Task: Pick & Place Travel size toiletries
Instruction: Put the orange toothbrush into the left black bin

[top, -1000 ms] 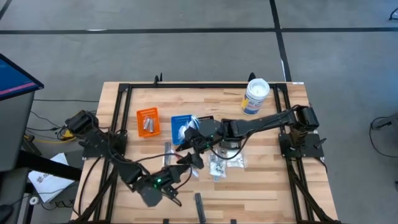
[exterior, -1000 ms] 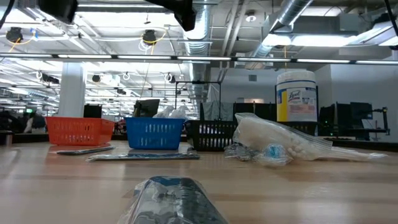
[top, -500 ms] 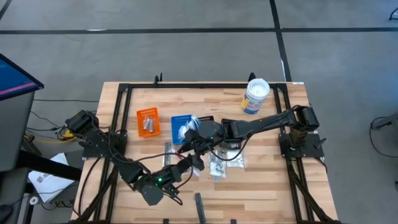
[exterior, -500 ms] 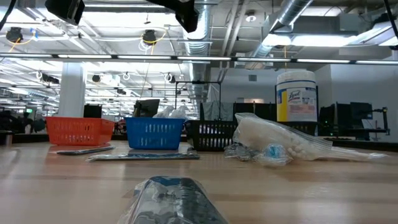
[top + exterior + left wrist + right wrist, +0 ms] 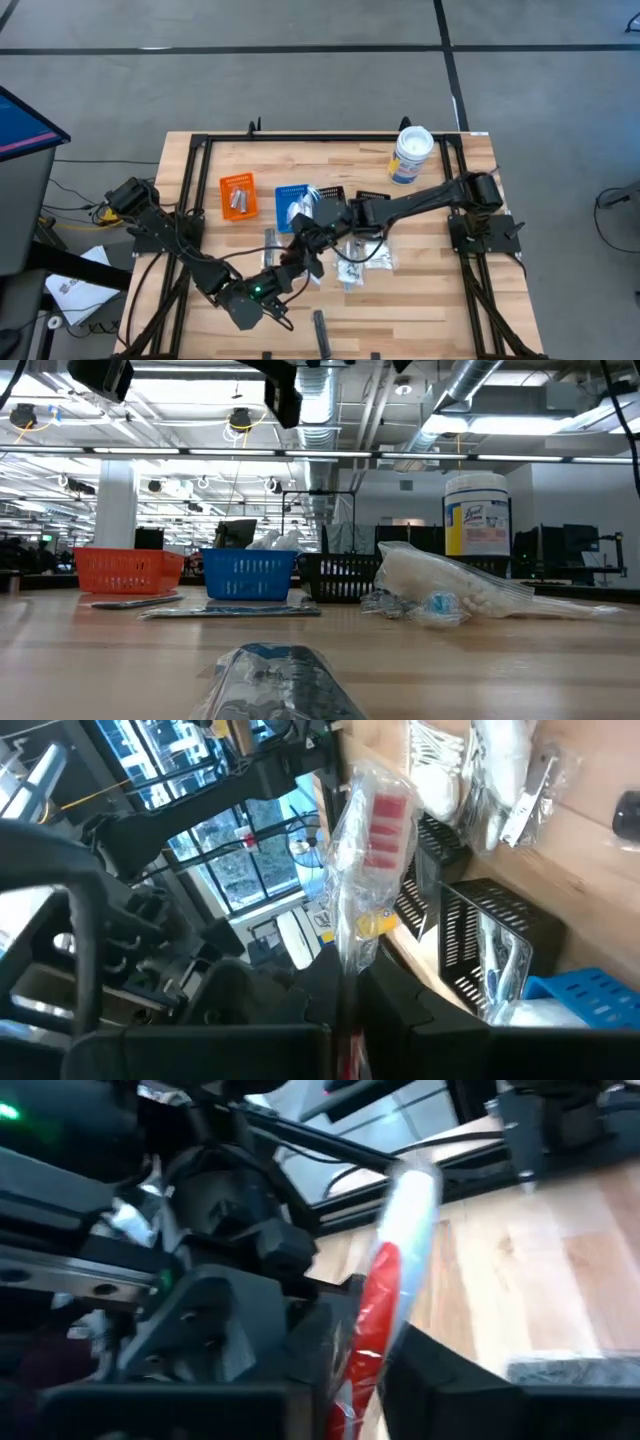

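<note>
A slim clear-wrapped stick with a red part [image 5: 372, 840] [image 5: 402, 1230] is held in the air over the middle of the table, near its front. My left gripper [image 5: 288, 264] [image 5: 345, 1020] is shut on one end of it. My right gripper [image 5: 303, 243] [image 5: 365, 1380] has come in from the table's right and is shut on the same stick. The two grippers stand close together, facing each other. Other travel size toiletries lie in a heap [image 5: 360, 255] to the right of the grippers. My left gripper pinches the stick's wrapper at one end [image 5: 345, 970] between its two fingers. The stick runs on beyond the fingertips, lifted clear of the table. My right gripper has the stick's red part [image 5: 368, 1335] between its two fingers, coming nearly level from the table's right. The stick is clear of the table.
An orange bin [image 5: 237, 195], a blue bin [image 5: 293, 203] and a black bin [image 5: 332, 195] stand in a row behind the grippers. A white tub [image 5: 411, 153] is at the far right. A silvery sachet [image 5: 270, 240] and a dark piece [image 5: 320, 330] lie near the front.
My right gripper has gone down and toward the table's near left, up to my left gripper, and its fingers have shut around the stick that my left gripper holds. My left gripper and the stick have kept still.
</note>
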